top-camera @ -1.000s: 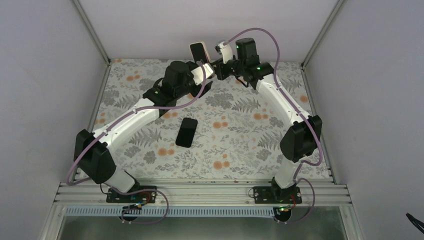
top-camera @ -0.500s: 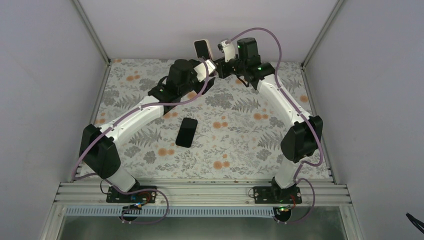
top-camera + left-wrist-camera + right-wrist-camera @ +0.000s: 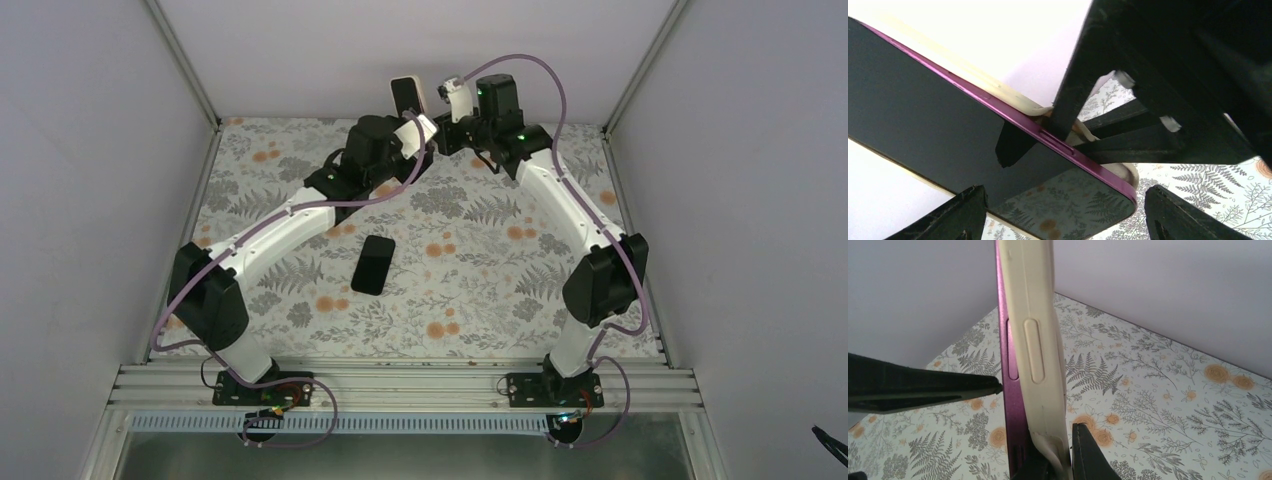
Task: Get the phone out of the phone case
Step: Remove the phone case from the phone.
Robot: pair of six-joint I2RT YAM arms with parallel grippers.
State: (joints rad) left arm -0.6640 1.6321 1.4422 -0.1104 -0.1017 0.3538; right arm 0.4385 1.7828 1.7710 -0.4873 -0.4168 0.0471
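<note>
The phone (image 3: 948,115), with a dark screen and purple frame, is held upright in the air at the back of the table (image 3: 404,97). Its cream phone case (image 3: 1035,340) is still round the back and edge, with the lower end peeled off the purple frame (image 3: 1009,365). My right gripper (image 3: 1060,460) is shut on that peeled lower end of the case. My left gripper (image 3: 1068,220) is open, its fingers (image 3: 953,215) either side of the phone's lower corner. One left fingertip (image 3: 993,385) sits against the purple frame.
A flat black phone-like slab (image 3: 373,264) lies on the floral table mat (image 3: 480,280) in the middle. White walls and metal frame posts (image 3: 185,60) close in the back and sides. Both arms meet at the back centre.
The left arm has reached further right and back, bringing its jaws round the phone's corner, and they have narrowed a little. The right gripper and phone have moved only slightly.
</note>
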